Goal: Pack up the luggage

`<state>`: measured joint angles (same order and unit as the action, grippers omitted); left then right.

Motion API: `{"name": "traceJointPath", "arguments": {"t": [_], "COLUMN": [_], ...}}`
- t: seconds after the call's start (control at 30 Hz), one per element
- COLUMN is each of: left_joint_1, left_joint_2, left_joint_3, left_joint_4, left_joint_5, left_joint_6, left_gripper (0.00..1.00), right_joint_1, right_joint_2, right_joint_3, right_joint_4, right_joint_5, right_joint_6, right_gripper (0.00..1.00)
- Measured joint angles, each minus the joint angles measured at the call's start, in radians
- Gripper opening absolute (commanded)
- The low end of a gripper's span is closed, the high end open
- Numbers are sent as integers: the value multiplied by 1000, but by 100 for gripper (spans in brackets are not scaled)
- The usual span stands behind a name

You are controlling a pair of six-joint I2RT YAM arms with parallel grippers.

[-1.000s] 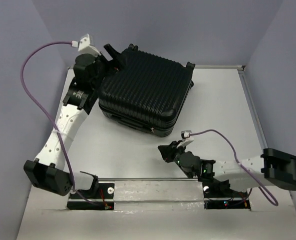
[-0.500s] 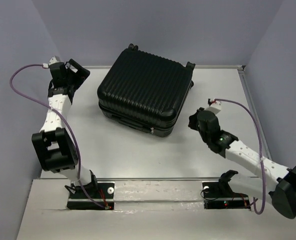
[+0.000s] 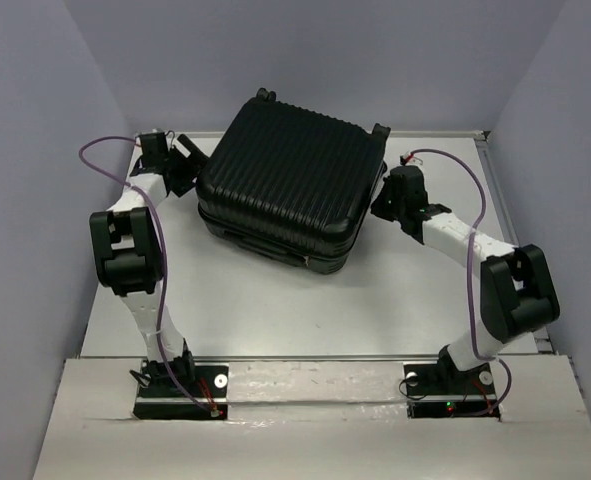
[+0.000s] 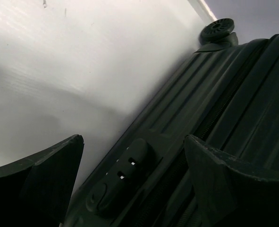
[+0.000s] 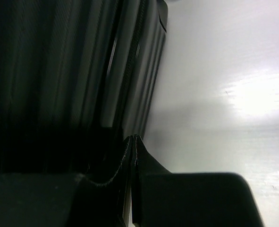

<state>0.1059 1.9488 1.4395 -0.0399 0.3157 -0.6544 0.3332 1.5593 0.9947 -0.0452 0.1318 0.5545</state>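
The luggage (image 3: 290, 180), a big black ribbed hard-shell suitcase, lies closed on the white table at the back middle. My left gripper (image 3: 187, 165) is open at its left side. In the left wrist view the left gripper (image 4: 130, 184) straddles the suitcase's side with the combination lock (image 4: 118, 177) between the fingers, and a caster wheel (image 4: 217, 30) shows beyond. My right gripper (image 3: 379, 205) is at the suitcase's right side. In the right wrist view the right gripper (image 5: 134, 142) has its fingertips pressed together, empty, next to the ribbed shell (image 5: 59, 75).
A raised rim (image 3: 500, 200) runs along the table's right edge and a wall stands behind the suitcase. Purple cables (image 3: 105, 150) loop from both wrists. Bare white table (image 3: 275, 310) lies between the suitcase and the arm bases.
Both arms swung outward and then reached in to the suitcase's sides: the left gripper moved down to its left side, the right gripper over to its right side. The suitcase has hardly moved.
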Motion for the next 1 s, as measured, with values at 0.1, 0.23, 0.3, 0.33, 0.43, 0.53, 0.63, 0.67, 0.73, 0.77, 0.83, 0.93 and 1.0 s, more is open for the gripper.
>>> {"name": "traceJointPath", "arguments": {"t": [0.1,0.23,0.3,0.33,0.43,0.53,0.63,0.67,0.73,0.77,0.83,0.93,1.0], "left_joint_1": [-8,-20,-26,-30,-40,-45,-68,-79,-98,-111,-135,-156,-164], "left_joint_2": [0,-17,-70,-108,-209,-348,-490,-536,-629,-692,-803,-903,-951], "left_joint_3": [-2,-84,-205,-276,-443,-620,-756,-789,-843,-865,-875,-875,-874], "left_joint_4": [18,111,183,198,279,336,340,331,293,260,203,129,69], "left_joint_5": [1,-10,-21,-30,-55,-88,-143,-161,-196,-208,-218,-243,-266], "left_joint_6": [2,-25,-60,-89,-149,-194,-208,-208,-205,-201,-180,-143,-114], "left_gripper": [99,99,99,99,99,99,99,99,99,99,99,99,99], "right_joint_1": [-7,-26,-43,-53,-73,-94,-103,-106,-115,-120,-129,-134,-136], "right_joint_2": [73,136,170,177,204,228,252,265,304,336,383,433,444], "right_joint_3": [68,110,135,148,187,216,257,280,341,385,456,534,577], "right_joint_4": [-3,-10,-17,-23,-30,-22,-37,-47,-84,-100,-141,-171,-220], "right_joint_5": [-61,-113,-135,-146,-173,-214,-241,-248,-254,-254,-256,-236,-226], "right_joint_6": [-21,-64,-89,-101,-134,-160,-194,-204,-231,-244,-253,-272,-272], "right_gripper": [7,7,7,7,7,8,28,36,47,56,69,79,85]}}
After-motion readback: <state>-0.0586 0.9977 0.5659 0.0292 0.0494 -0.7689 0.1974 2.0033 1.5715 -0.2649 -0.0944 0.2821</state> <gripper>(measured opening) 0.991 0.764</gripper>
